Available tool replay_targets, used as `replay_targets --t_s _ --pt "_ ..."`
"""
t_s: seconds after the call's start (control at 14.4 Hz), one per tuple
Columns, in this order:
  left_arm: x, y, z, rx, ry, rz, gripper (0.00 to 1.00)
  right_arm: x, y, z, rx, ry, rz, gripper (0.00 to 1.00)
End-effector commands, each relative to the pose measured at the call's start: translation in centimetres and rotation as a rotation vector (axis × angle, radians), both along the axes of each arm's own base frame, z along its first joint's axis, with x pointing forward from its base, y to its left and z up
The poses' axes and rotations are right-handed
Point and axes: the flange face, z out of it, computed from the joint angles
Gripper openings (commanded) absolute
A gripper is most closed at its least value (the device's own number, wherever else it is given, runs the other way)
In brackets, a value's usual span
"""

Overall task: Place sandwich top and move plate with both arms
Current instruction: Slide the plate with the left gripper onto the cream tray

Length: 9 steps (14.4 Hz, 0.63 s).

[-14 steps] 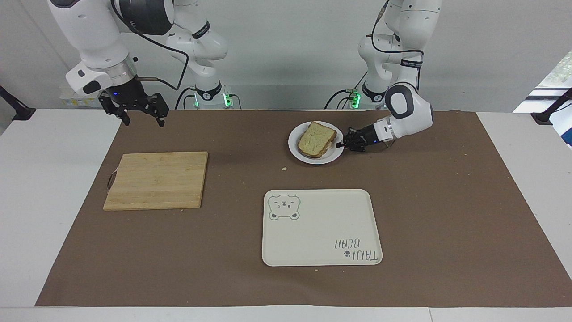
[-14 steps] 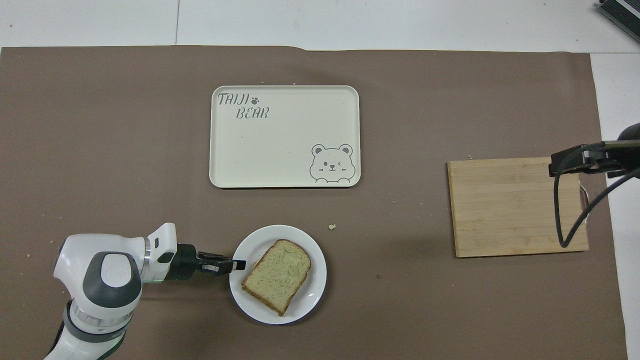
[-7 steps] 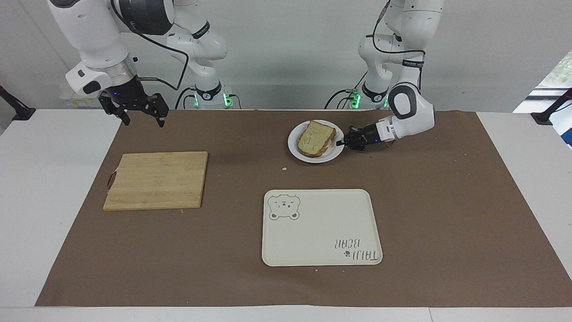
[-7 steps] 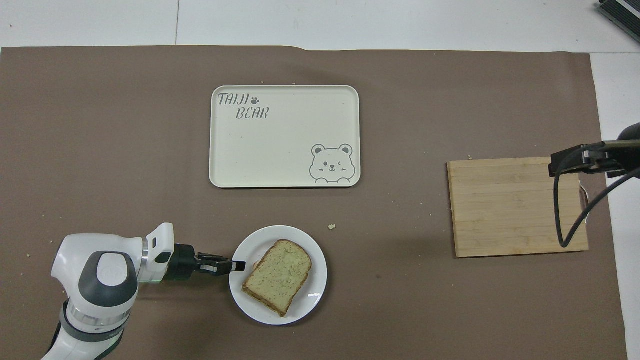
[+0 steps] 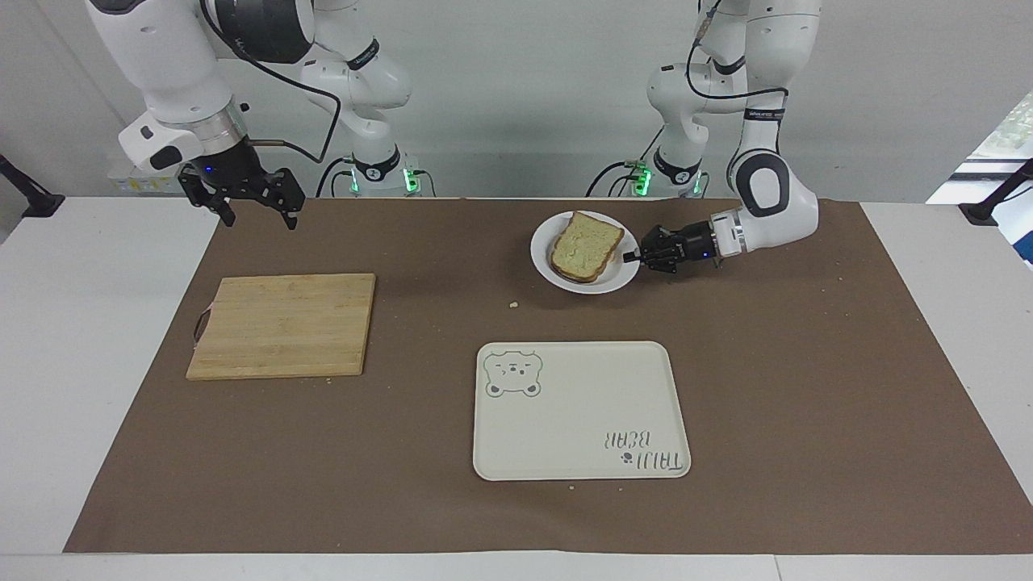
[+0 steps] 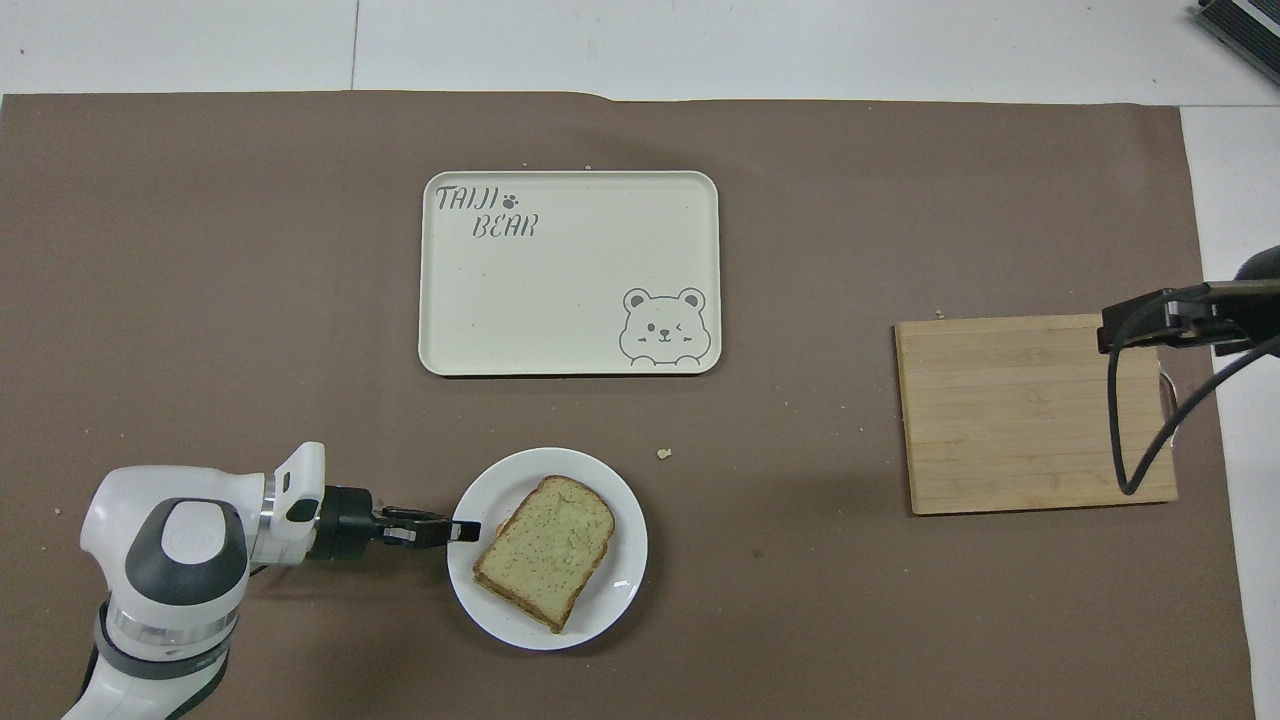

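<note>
Risk: plate (image 5: 585,277), pinched at one rim by the left tool (image 5: 631,257), could tilt and shed the bread (image 5: 587,244). Right tool (image 5: 252,203) is spread, waiting over the tabletop (image 5: 420,266).

Right tool (image 5: 257,211) cut off overhead, sandwich filling hidden

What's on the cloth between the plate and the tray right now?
Only a crumb on bare cloth between plate and tray; clearest in the overhead view.
</note>
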Motion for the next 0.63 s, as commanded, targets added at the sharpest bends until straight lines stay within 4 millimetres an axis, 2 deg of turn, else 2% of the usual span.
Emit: replay_targets --t_s 0.0,0.42,0.49,0.56 --pt "4.0 0.0 1.2 -0.065 -0.028 0.023 0.0 0.1 -0.1 0.3 0.014 0.004 -0.017 1.0" --pt "12.8 0.0 3.7 -0.092 0.004 0.251 0.0 0.1 -0.1 0.3 0.014 0.004 -0.017 1.0" --pt "14.5 -0.3 3.6 -0.101 -0.002 0.295 0.0 0.1 -0.1 0.3 0.014 0.004 -0.017 1.0" --pt "16.2 -1.6 4.0 -0.099 0.005 0.315 0.0 0.1 -0.1 0.3 0.014 0.004 -0.017 1.0"
